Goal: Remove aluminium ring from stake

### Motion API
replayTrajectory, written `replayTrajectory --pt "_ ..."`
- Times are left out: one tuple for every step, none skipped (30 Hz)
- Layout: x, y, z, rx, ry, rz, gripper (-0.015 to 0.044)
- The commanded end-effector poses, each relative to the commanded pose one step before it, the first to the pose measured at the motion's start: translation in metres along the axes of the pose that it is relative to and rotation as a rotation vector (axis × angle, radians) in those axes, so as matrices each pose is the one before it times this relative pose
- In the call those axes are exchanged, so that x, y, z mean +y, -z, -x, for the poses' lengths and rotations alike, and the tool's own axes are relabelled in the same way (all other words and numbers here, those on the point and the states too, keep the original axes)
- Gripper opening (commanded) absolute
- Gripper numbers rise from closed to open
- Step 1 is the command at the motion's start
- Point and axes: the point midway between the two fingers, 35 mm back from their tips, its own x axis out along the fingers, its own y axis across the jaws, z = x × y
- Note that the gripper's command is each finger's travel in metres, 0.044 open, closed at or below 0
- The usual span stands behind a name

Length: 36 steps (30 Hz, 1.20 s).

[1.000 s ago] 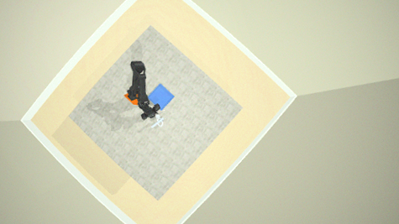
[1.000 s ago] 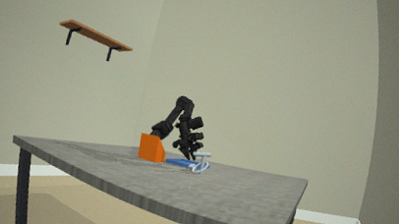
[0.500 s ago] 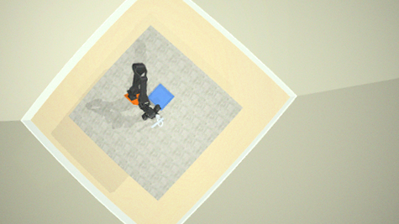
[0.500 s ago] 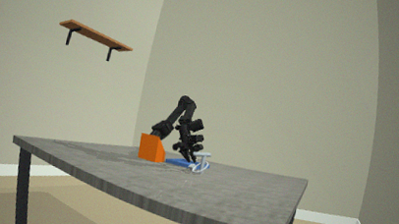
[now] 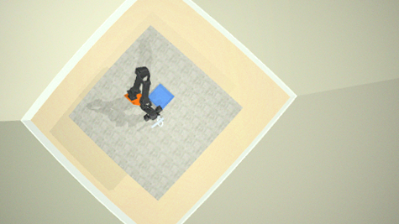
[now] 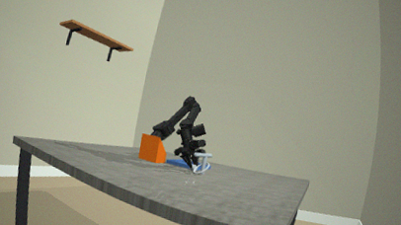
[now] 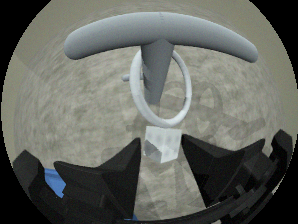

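Observation:
The steel stake (image 7: 157, 75) stands upright with its cross-bar (image 7: 160, 29) (image 6: 203, 154) on top. The aluminium ring (image 7: 188, 95) is around the stake's post below the cross-bar, standing steeply tilted rather than flat. Its pale, block-like tab (image 7: 163, 145) is on the side nearest the gripper. My gripper (image 7: 161, 140) (image 6: 193, 167) is partly open, with one fingertip on each side of the tab and a narrow gap showing, mainly at the left. The blue tray (image 5: 162, 95) (image 6: 175, 162) lies beside the arm, and its corner shows in the wrist view (image 7: 55, 184). No ring is in it.
A small peg (image 7: 125, 78) sticks out to the left beside the ring. The arm's orange base (image 5: 135, 100) (image 6: 151, 149) stands close to the tray. The cross-bar overhangs the ring on both sides. Shadows of the stake and ring fall on the table to the right in the wrist view.

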Motion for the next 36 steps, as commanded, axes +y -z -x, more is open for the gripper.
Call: replayTrajectory --pt "-0.00109 0.0033 -0.0081 0.00545 0.00478 -0.0085 0.02" --pt "0.00033 -0.00003 -0.0008 -0.00006 -0.00019 -0.0001 0.02" --pt "0.00032 -0.00005 -0.00052 -0.00004 -0.00013 0.0 0.02" --pt "0.0002 -0.00004 -0.00015 -0.00001 -0.00004 0.0 0.02" --pt "0.00007 -0.00001 -0.00005 0.0 -0.00001 0.0 0.02" --pt "0.0 0.0 0.0 0.0 0.0 0.0 0.02" --pt "0.0008 -0.00137 0.00287 -0.00208 -0.00583 0.0069 0.0193" --pt "0.0 0.0 0.0 0.0 0.0 0.0 0.0187" --pt "0.0 0.0 0.0 0.0 0.0 0.0 0.018" --pt "0.0 0.0 0.0 0.0 0.0 0.0 0.0173" --pt "0.0 0.0 0.0 0.0 0.0 0.0 0.0167" --pt "0.0 0.0 0.0 0.0 0.0 0.0 0.016" --pt "0.0 0.0 0.0 0.0 0.0 0.0 0.0153" --pt "0.0 0.0 0.0 0.0 0.0 0.0 0.0147" --pt "0.0 0.0 0.0 0.0 0.0 0.0 0.014" --pt "0.0 0.0 0.0 0.0 0.0 0.0 0.0133" --pt "0.0 0.0 0.0 0.0 0.0 0.0 0.0127" --pt "0.0 0.0 0.0 0.0 0.0 0.0 0.012" --pt "0.0 0.0 0.0 0.0 0.0 0.0 0.0113" --pt "0.0 0.0 0.0 0.0 0.0 0.0 0.0107" --pt "0.0 0.0 0.0 0.0 0.0 0.0 0.01" --pt "0.0 0.0 0.0 0.0 0.0 0.0 0.0093" --pt "0.0 0.0 0.0 0.0 0.0 0.0 0.0087" --pt "0.0 0.0 0.0 0.0 0.0 0.0 0.008" --pt "0.0 0.0 0.0 0.0 0.0 0.0 0.0073" --pt "0.0 0.0 0.0 0.0 0.0 0.0 0.0067" --pt "0.0 0.0 0.0 0.0 0.0 0.0 0.006" --pt "0.0 0.0 0.0 0.0 0.0 0.0 0.0053" --pt "0.0 0.0 0.0 0.0 0.0 0.0 0.0047" --pt "0.0 0.0 0.0 0.0 0.0 0.0 0.004" --pt "0.0 0.0 0.0 0.0 0.0 0.0 0.0033" --pt "0.0 0.0 0.0 0.0 0.0 0.0 0.0027" --pt "0.0 0.0 0.0 0.0 0.0 0.0 0.002" --pt "0.0 0.0 0.0 0.0 0.0 0.0 0.0013" --pt "-0.00003 -0.00014 0.00019 0.00003 0.00011 -0.0001 0.0" --pt "-0.00008 -0.00041 0.00058 0.00008 0.00032 -0.0002 0.0"
